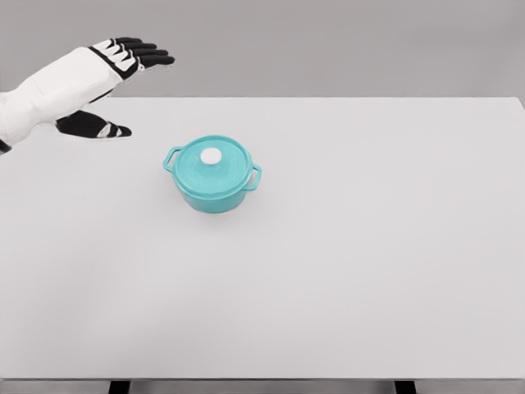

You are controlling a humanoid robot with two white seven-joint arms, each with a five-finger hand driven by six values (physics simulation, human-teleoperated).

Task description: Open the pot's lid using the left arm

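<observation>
**benchrat:** Left hand (pixel 123 57) is up in the air with the fingers stretched out flat, holding nothing. Why park it there?

**simtinker:** Looks like an approach pose to me, fingers loose so they can wrap the knob (pixel 212 156). The teal pot (pixel 212 174) sits on the table (pixel 369 271) off to the hand's right and nearer the robot, well apart from it. Lid (pixel 215 159) is seated on the pot, so nothing's opened yet.

**benchrat:** Right arm?

**simtinker:** Out of shot.

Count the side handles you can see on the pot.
2. One handle sticks out on the left side of the pot, the other handle on its right. The lid also has a white knob on top.
</observation>
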